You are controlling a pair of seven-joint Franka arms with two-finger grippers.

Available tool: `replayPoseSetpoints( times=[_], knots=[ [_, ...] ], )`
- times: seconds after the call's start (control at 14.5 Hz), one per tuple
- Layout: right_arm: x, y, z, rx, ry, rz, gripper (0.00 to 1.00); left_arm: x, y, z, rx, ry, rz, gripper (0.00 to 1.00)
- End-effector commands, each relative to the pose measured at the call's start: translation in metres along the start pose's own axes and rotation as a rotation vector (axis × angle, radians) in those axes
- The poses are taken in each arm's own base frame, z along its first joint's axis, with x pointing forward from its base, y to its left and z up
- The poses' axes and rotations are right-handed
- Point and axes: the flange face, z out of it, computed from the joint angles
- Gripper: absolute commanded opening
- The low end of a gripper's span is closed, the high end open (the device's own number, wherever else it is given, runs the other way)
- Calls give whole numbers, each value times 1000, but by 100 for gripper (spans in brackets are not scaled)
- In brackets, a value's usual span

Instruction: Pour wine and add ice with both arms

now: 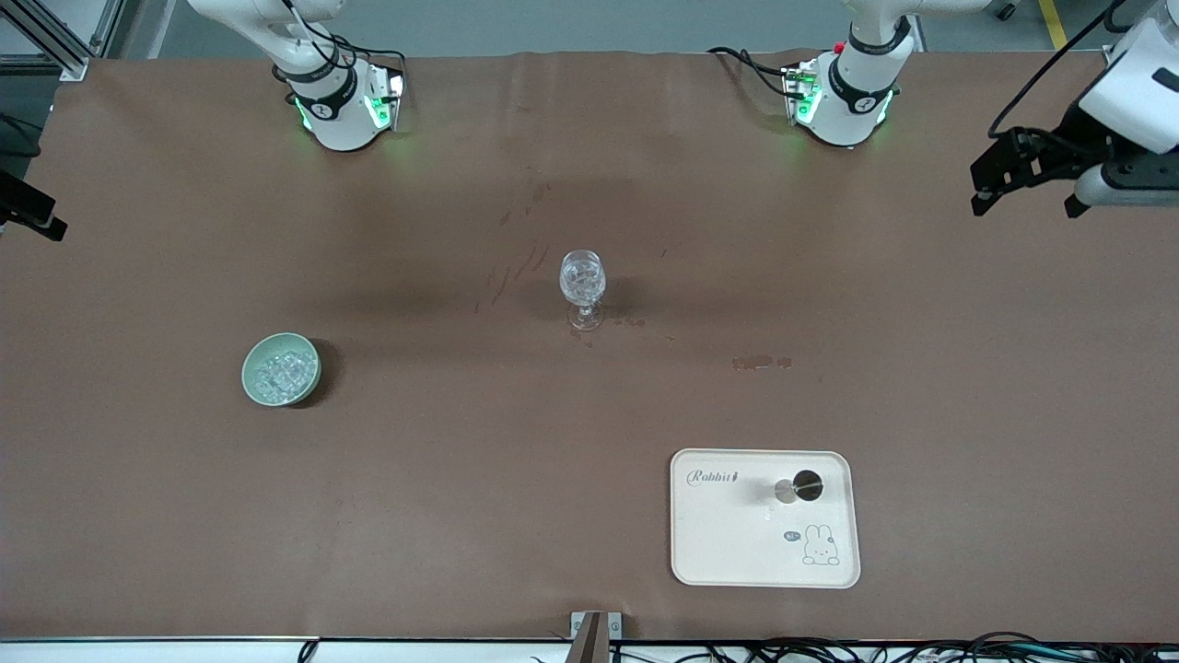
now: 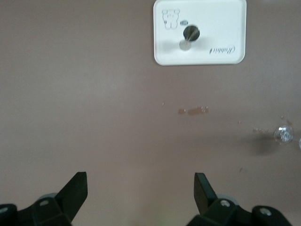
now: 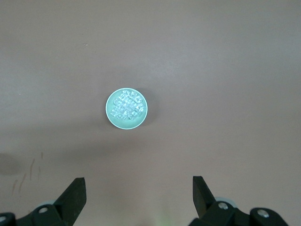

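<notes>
A clear stemmed glass (image 1: 582,287) stands upright in the middle of the brown table and glitters inside; it also shows in the left wrist view (image 2: 284,135). A pale green bowl (image 1: 281,369) holds several ice cubes (image 1: 278,373) toward the right arm's end, nearer the front camera than the glass. The right wrist view looks down on the bowl (image 3: 112,118) and its ice (image 3: 127,107). My right gripper (image 3: 139,190) is open and empty, high over bare table. My left gripper (image 2: 140,188) is open and empty, high over the left arm's end (image 1: 1027,195). No bottle is in view.
A cream tray (image 1: 737,543) with a rabbit print lies near the front edge toward the left arm's end, with a small round metal object (image 1: 798,488) on it. The tray also shows in the left wrist view (image 2: 221,28). Dark stains (image 1: 761,363) mark the table between tray and glass.
</notes>
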Motion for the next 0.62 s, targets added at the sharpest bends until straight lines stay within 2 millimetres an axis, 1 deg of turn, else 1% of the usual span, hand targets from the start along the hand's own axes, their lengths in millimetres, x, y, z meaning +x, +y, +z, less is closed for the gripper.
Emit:
replayPoseSetpoints(
  times=[0.0, 0.21, 0.41, 0.55],
  knots=[
    [-8, 0, -2, 25, 8, -6, 100, -23, -3, 3, -7, -24, -5, 100],
    [-9, 0, -2, 25, 7, -8, 100, -22, -7, 7, -5, -46, -26, 100],
    [-9, 0, -3, 25, 7, -8, 100, -20, -12, 1, 2, -30, -32, 100],
    [-9, 0, -3, 25, 7, -8, 100, -20, -16, 0, 7, -29, -26, 100]
  ],
)
